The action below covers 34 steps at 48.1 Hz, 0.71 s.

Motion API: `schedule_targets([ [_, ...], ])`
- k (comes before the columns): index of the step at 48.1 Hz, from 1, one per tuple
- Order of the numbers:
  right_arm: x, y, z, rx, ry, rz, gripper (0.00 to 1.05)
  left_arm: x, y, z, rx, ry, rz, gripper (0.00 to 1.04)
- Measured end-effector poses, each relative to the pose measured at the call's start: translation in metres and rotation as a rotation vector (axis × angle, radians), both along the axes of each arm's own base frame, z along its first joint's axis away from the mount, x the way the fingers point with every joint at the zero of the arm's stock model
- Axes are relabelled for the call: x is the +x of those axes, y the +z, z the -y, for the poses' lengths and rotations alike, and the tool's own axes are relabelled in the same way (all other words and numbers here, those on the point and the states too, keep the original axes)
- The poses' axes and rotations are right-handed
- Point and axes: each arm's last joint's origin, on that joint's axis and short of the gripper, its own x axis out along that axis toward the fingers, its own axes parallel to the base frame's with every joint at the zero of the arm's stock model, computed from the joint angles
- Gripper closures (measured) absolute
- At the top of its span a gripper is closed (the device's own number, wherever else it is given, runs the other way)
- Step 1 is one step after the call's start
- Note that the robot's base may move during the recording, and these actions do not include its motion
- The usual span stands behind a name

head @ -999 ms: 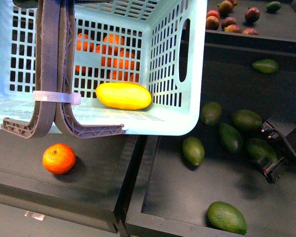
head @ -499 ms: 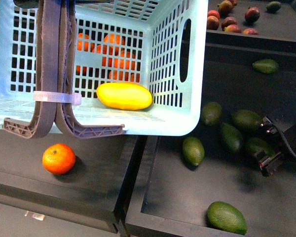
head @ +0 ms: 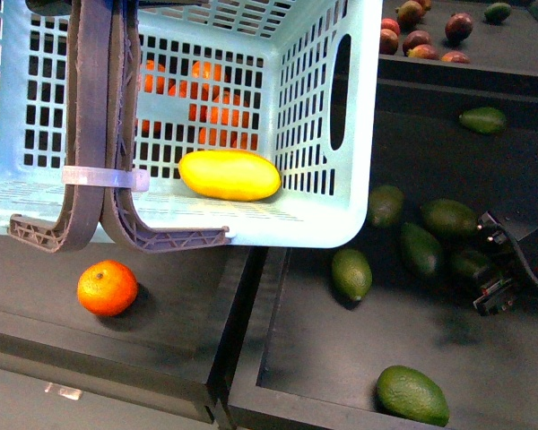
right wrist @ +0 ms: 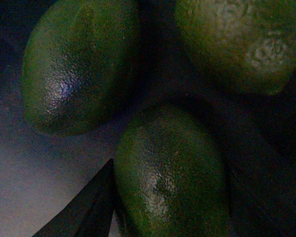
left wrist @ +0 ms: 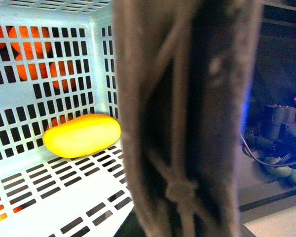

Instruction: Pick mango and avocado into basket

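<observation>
Our right claw (head: 495, 285), jaws apart, hangs directly over the avocado (head: 469, 262) in the dark tray (head: 341, 349), one finger (right wrist: 84, 219) just beside its flank, long axis running between the jaws. The mango (head: 229, 175) already lies in the basket (head: 305, 228). Left claw unseen.

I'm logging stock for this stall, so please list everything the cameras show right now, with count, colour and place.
basket: one, pale teal, brown handles, over left tray.
mango: one, yellow, on basket floor.
oranges: several, orange, behind basket lattice; one more on left tray.
avocados: seven, dark green, right tray; one far back.
reddish-brown fruit: several, far right.
right claw: one, black, over an avocado.
</observation>
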Motion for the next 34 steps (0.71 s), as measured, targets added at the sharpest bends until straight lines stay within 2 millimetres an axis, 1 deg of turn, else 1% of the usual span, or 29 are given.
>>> schedule_targets([
  [6, -0.005, 0.001, 0.002, 0.014, -0.019, -0.002, 0.49, 0.0, 0.0, 0.0, 0.0, 0.0, 0.0, 1.0],
  [10, -0.01, 0.007, 0.004, 0.037, -0.051, 0.009, 0.49, 0.0, 0.0, 0.0, 0.0, 0.001, 0.0, 1.0],
  [18, -0.012, 0.034, 0.009, 0.095, -0.112, 0.078, 0.5, 0.0, 0.0, 0.0, 0.0, 0.001, 0.0, 1.0],
  [24, -0.014, 0.062, 0.011, 0.133, -0.143, 0.142, 0.5, 0.0, 0.0, 0.0, 0.0, 0.001, 0.0, 1.0],
  [28, -0.017, 0.084, 0.011, 0.166, -0.16, 0.189, 0.5, 0.0, 0.0, 0.0, 0.0, 0.0, 0.0, 1.0],
  [34, -0.026, 0.132, 0.005, 0.223, -0.168, 0.285, 0.5, 0.0, 0.0, 0.0, 0.0, 0.0, 0.0, 1.0],
])
